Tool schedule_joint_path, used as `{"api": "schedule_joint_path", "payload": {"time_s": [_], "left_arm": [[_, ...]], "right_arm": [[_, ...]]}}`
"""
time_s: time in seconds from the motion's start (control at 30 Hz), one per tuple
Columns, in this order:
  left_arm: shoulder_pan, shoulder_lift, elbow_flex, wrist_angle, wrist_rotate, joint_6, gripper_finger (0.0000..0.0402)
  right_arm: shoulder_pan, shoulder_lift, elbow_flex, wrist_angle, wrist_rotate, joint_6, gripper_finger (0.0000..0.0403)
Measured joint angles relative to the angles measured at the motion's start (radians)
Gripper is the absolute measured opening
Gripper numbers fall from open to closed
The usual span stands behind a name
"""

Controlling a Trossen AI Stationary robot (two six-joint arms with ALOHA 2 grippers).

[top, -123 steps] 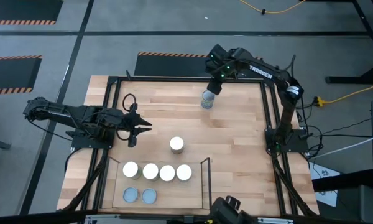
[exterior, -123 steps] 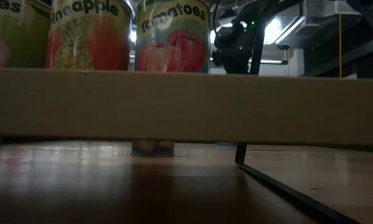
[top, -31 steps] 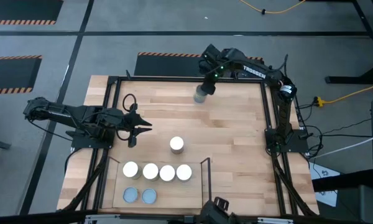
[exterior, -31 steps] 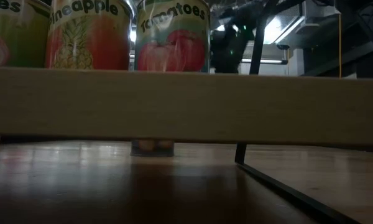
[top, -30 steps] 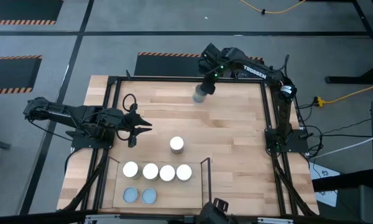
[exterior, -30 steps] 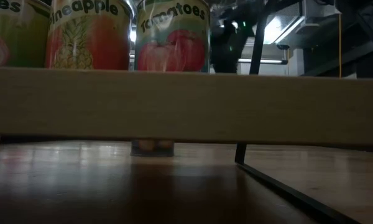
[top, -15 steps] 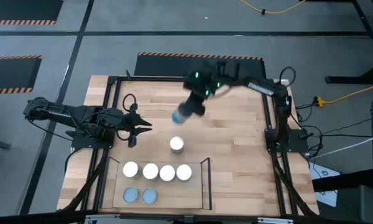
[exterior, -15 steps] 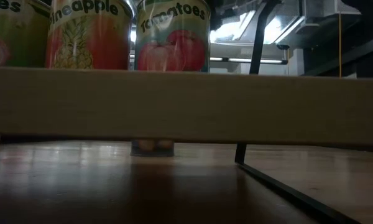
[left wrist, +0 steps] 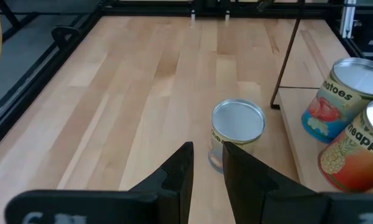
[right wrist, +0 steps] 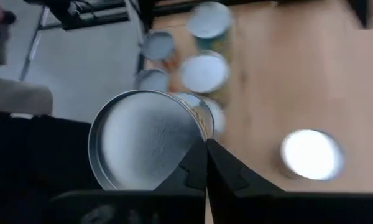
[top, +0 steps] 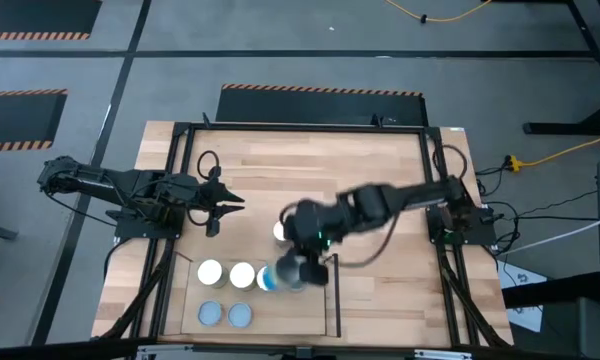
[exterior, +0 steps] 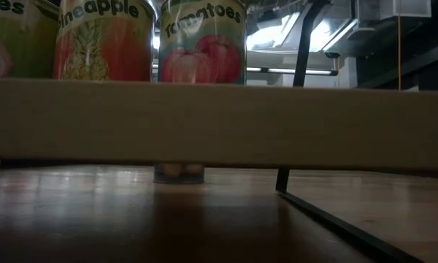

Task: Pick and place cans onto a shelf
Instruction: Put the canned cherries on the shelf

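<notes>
Right gripper (top: 302, 270): clamped on a can (right wrist: 146, 137), above the shelf (top: 310, 322) at the counter's (top: 380, 180) near edge. Left gripper (top: 225, 203): parted, empty, at the counter's left. One can (left wrist: 237, 134) loose mid-counter.

On the table (top: 380, 200), the shelf (top: 325, 300) sits at the near edge. Its far row holds cans (top: 226, 274); two more (top: 225, 315) stand in its near row. One can (top: 281, 231) stands just beyond the shelf. My right gripper (top: 298, 270) hangs over the shelf's far row; my left gripper (top: 228, 203) lies beyond the shelf's left end.
</notes>
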State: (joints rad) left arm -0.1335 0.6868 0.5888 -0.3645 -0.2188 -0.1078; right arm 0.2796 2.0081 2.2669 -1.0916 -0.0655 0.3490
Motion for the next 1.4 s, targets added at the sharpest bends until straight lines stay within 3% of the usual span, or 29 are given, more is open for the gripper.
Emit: {"api": "schedule_joint_path", "payload": {"time_s": [0.17, 0.4, 0.73, 1.4], "left_arm": [[0.0, 0.0, 0.0, -0.004, 0.0, -0.021, 0.0079], [0.0, 0.0, 0.0, -0.002, 0.003, -0.021, 0.0079], [0.0, 0.0, 0.0, -0.002, 0.003, -0.022, 0.0079], [0.0, 0.0, 0.0, -0.002, 0.003, -0.022, 0.0079]], "right_arm": [[0.107, 0.051, 0.0, 0.073, 0.083, 0.098, 0.0], [0.182, 0.157, 0.0, 0.167, 0.098, 0.168, 0.0003], [0.2, 0.258, 0.0, 0.194, 0.099, 0.276, 0.0004], [0.2, 0.306, 0.0, 0.205, 0.126, 0.274, 0.0006]]}}
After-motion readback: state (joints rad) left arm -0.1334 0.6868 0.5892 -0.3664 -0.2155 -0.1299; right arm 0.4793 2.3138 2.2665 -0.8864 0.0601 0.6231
